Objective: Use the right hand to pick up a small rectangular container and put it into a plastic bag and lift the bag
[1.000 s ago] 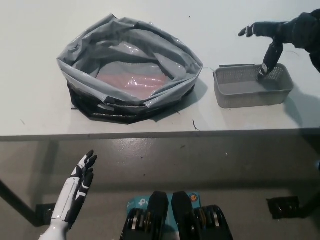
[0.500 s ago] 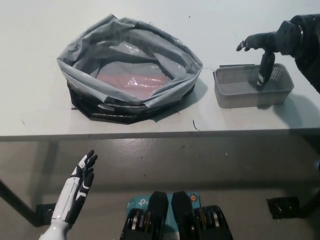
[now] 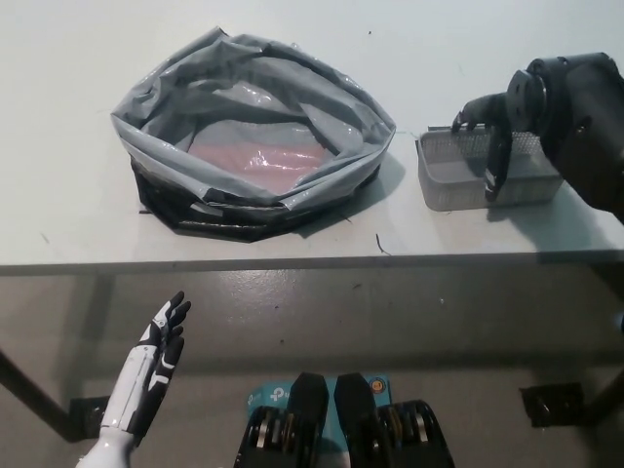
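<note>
A small rectangular grey mesh container stands on the white table at the right. My black right hand hovers over it, open. Some fingertips reach past the far left rim, and another finger hangs down at the near wall. The forearm hides the container's right end. I cannot tell whether the hand touches the mesh. Left of it sits a grey plastic bag, its mouth wide open, with something pinkish lying inside. My white left hand rests open at the lower left, below the table's edge.
A gap of bare table separates the bag from the container. The table's front edge runs across the picture just below both. Beneath it lies grey floor with a dark table foot at the lower right.
My right hand has moved left and down over the container, and the forearm now covers its right end. The container, bag and left hand have stayed put.
</note>
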